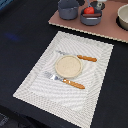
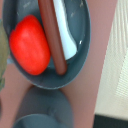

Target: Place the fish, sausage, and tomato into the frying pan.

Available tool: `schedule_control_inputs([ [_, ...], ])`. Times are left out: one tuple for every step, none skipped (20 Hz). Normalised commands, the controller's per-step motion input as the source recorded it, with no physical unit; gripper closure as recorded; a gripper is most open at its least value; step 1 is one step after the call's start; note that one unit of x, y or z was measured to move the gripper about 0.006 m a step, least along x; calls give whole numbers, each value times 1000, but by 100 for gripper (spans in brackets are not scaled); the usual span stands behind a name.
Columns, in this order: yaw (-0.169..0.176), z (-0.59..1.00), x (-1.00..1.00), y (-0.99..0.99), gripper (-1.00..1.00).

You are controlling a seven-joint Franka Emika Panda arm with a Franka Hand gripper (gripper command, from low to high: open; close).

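The frying pan stands on a pinkish board at the back of the exterior view. In the wrist view the frying pan holds three things. The red tomato lies beside the reddish-brown sausage, and the white fish lies against the sausage's other side. In the exterior view the tomato and the sausage show in the pan. My gripper hovers well above the pan. It is small and blurred there, and its jaws cannot be made out.
A dark grey pot stands next to the pan on the pinkish board; it also shows in the wrist view. A beige bowl sits at the board's right end. A placemat holds a beige plate, knife and fork.
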Motion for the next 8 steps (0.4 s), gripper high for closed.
schedule_control_inputs([
  [-315,846,-163,0,-100],
  [-297,751,0,0,-100],
  [-100,277,0,3,-100],
  [32,66,0,134,-100],
  [0,0,0,0,-100],
  [0,0,0,0,-100],
  [0,0,0,0,-100],
  [0,0,0,0,-100],
])
